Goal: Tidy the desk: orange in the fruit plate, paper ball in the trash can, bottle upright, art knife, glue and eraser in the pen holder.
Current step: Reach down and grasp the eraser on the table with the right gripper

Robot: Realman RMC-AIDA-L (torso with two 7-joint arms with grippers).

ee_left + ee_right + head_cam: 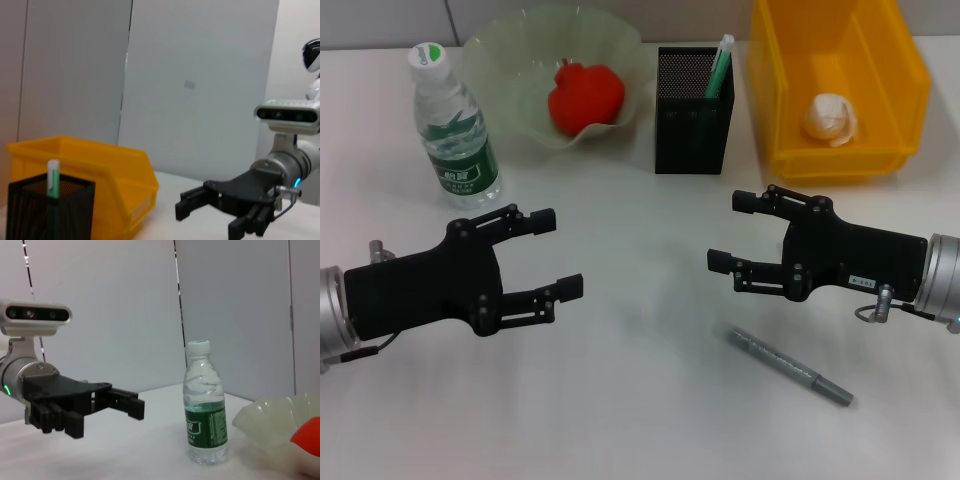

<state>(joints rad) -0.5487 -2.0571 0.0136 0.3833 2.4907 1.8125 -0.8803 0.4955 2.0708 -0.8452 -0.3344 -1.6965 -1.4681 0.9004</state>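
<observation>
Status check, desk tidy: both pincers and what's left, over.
Left pincer open, empty, near upright clear plastic bottle. Right pincer open, above grey art knife lying on white desk. Nothing blocking.

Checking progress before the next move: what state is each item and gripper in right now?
Clear plastic water bottle: upright, capped.
Red-orange fruit: in the translucent green fruit plate.
Crumpled paper ball: inside the yellow plastic bin.
Black mesh pen holder: upright, holding a green-white stick.
Grey pen-like tool: lying flat on the white desk.
Left gripper: open, empty.
Right gripper: open, empty.
</observation>
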